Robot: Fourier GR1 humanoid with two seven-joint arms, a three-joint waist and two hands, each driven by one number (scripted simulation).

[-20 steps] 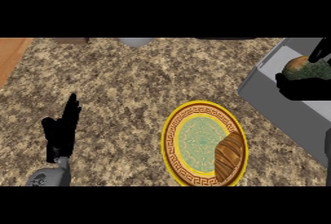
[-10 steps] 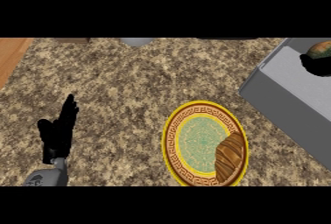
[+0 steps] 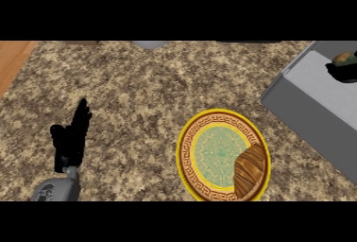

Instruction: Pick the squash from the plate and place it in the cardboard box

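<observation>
The squash (image 3: 344, 57), orange-brown with a green patch, shows at the right edge over the grey box (image 3: 307, 101). My right hand (image 3: 342, 72) is curled round it, mostly cut off by the view's edge. The yellow-rimmed patterned plate (image 3: 209, 153) lies on the counter left of the box, with a brown ridged pastry (image 3: 250, 166) on its right side. At the lower left my left hand (image 3: 70, 137) rests open, fingers pointing up, away from the plate.
The box's near wall (image 3: 317, 132) stands close to the plate's right rim. A strip of wood (image 3: 12, 59) runs along the counter's upper left. A grey object (image 3: 150, 44) peeks in at the far edge.
My right hand with the squash has moved right and farther away, over the box, and is now mostly out of the view. The left hand, plate and pastry have stayed put.
</observation>
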